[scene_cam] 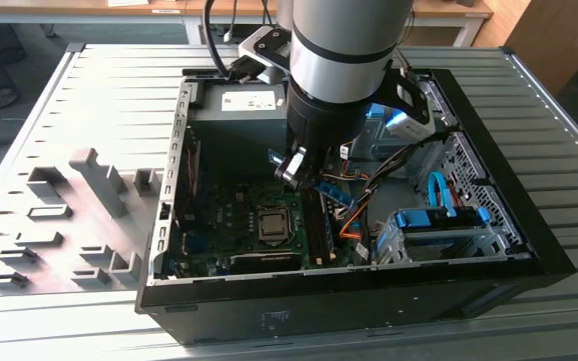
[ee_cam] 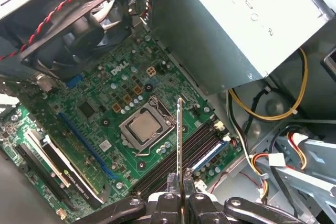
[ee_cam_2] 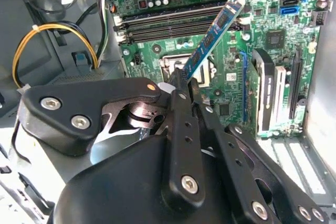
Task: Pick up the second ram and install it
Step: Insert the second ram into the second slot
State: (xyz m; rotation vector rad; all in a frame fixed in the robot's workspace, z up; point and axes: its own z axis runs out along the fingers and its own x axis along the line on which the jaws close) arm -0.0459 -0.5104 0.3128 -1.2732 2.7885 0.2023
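My gripper [scene_cam: 304, 174] is shut on the second ram [scene_cam: 336, 194], a thin blue-green board that hangs tilted inside the open computer case [scene_cam: 530, 248], above the motherboard [scene_cam: 229, 218]. In the second wrist view the ram [ee_cam_2: 212, 35] sticks out from the gripper [ee_cam_2: 185, 85], slanting over the processor socket towards the dark memory slots [ee_cam_2: 168, 22]. The first wrist view shows the ram [ee_cam: 179, 140] edge-on as a thin line rising from the gripper [ee_cam: 179, 181], with the memory slots [ee_cam: 176, 163] just beneath it. A blue-tinted strip [ee_cam: 210, 153] lies along one slot.
The processor socket [ee_cam: 144, 127] sits beside the slots. A grey power supply [ee_cam: 236, 24], a black fan [ee_cam: 79, 24] and an expansion card [ee_cam_2: 273, 93] crowd the board. Yellow cables [ee_cam_2: 31, 51] and a drive cage [scene_cam: 439, 229] lie to the side. A grey fixture [scene_cam: 78, 195] stands on the slatted table.
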